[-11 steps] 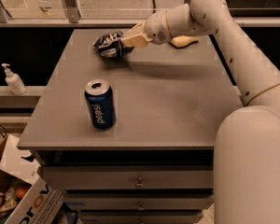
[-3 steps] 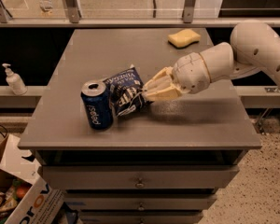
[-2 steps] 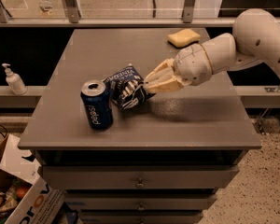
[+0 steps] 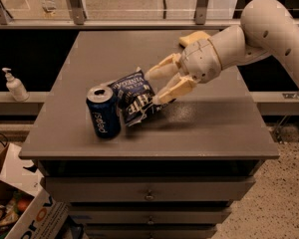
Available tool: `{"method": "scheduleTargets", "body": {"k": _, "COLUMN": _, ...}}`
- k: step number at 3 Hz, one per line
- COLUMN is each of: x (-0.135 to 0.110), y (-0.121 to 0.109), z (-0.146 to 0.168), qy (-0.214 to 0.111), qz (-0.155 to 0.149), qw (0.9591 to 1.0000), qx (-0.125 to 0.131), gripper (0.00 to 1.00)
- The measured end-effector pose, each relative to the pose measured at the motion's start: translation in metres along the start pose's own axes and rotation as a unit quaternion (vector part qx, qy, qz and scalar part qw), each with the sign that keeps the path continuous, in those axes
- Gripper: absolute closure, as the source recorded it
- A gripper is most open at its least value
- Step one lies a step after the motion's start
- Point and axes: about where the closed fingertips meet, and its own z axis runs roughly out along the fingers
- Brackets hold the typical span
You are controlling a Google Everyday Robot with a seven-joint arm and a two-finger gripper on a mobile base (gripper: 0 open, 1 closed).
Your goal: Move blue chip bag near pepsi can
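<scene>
The blue chip bag (image 4: 134,98) lies crumpled on the grey table (image 4: 209,128), leaning against the right side of the pepsi can (image 4: 103,112), which stands upright near the front left. My gripper (image 4: 153,87) is just right of the bag, low over the table. Its two pale fingers (image 4: 172,90) are spread apart, with the tips at the bag's right edge and not closed around it.
A yellow sponge (image 4: 193,37) lies at the back of the table, partly behind my wrist. A white pump bottle (image 4: 14,85) stands on a ledge to the left. A cardboard box (image 4: 30,213) sits on the floor at lower left.
The gripper carried the bag from the table's back to beside the can, then its fingers spread and shifted slightly toward the back. The bag now rests against the can.
</scene>
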Motion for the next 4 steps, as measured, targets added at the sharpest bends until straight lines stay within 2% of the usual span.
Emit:
{"method": "scheduleTargets", "body": {"k": 1, "x": -0.011, "y": -0.001, "z": 0.000, "qy": 0.003, "qz": -0.009, "qw": 0.9998, "qx": -0.015, "gripper": 0.00}}
{"method": "scheduleTargets", "body": {"k": 2, "x": -0.007, "y": -0.006, "z": -0.011, "qy": 0.012, "qz": 0.008, "qw": 0.9997, "qx": 0.018, "gripper": 0.00}}
{"method": "scheduleTargets", "body": {"k": 3, "x": 0.009, "y": -0.010, "z": -0.033, "qy": 0.027, "qz": 0.049, "qw": 0.9935, "qx": 0.099, "gripper": 0.00}}
{"method": "scheduleTargets", "body": {"k": 4, "x": 0.026, "y": -0.009, "z": -0.052, "qy": 0.038, "qz": 0.087, "qw": 0.9790, "qx": 0.180, "gripper": 0.00}}
